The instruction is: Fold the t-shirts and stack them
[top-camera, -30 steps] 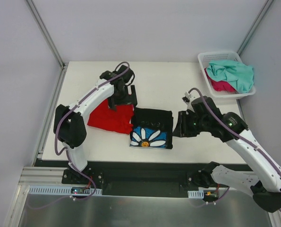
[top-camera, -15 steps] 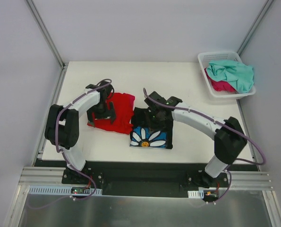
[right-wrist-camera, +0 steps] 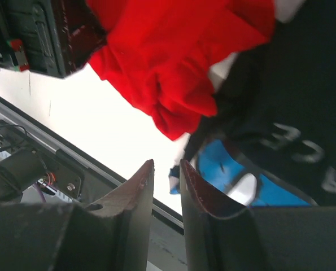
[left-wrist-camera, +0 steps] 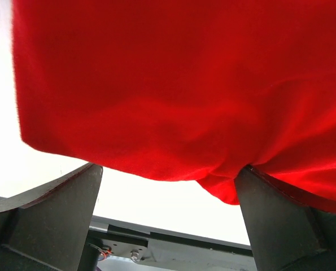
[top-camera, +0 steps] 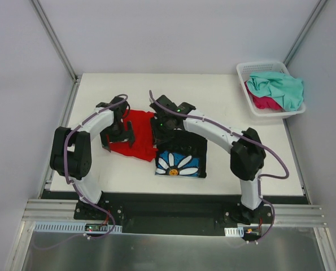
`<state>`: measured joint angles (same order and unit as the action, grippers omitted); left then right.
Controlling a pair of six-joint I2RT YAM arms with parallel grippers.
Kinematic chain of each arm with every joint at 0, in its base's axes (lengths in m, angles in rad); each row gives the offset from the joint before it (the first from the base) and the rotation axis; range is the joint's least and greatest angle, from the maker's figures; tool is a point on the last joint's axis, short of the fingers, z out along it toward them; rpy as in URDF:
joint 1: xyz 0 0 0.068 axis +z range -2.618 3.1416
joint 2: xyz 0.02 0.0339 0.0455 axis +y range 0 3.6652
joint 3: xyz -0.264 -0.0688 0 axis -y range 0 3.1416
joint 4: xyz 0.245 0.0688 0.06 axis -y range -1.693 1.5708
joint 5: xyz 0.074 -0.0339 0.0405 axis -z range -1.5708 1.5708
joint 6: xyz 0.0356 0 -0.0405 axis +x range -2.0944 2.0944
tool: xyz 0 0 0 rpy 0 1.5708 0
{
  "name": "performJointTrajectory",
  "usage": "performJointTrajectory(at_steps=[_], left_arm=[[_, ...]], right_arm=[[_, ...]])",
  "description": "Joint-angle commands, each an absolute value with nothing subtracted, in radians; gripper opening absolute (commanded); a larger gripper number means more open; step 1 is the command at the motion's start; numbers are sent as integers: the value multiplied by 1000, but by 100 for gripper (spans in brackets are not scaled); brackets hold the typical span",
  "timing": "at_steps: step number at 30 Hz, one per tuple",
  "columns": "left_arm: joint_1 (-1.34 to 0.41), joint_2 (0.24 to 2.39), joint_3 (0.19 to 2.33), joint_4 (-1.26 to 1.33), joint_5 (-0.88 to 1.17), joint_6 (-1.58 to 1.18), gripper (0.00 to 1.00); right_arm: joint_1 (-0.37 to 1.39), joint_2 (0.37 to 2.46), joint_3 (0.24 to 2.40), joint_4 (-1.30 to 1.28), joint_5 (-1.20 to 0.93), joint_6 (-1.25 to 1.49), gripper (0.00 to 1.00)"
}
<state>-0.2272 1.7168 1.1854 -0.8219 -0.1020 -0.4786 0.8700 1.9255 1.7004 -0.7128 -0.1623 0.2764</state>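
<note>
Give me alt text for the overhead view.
The left fingers are down at, and the right fingers above, a red t-shirt beside a black daisy-print t-shirt on a white table. A white basket in the far-right corner holds teal cloth and pink cloth.

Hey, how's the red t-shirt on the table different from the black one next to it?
The red t-shirt is plain; the black t-shirt carries a white daisy on blue. The red one's near edge is rumpled, while the black one lies as a neat rectangle. Both are folded on the table, side by side.
</note>
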Motion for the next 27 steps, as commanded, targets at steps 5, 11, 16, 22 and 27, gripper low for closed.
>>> performJointTrajectory(at_steps=[5,11,16,22,27], left_arm=[[-232,1686,1195,-819,-26,-480,99],[-232,1664,1200,-821,-18,-480,99],[-233,1663,1197,-824,-8,-483,99],[-233,1654,1200,-833,-17,-477,99],[-232,1646,1210,-847,-17,-472,99]], right_arm=[[917,2108,1871,-629,-330,296,28],[920,2167,1928,-598,-371,302,28],[917,2206,1933,-551,-397,287,27],[910,2272,1933,-516,-420,301,27],[905,2279,1875,-460,-423,319,27]])
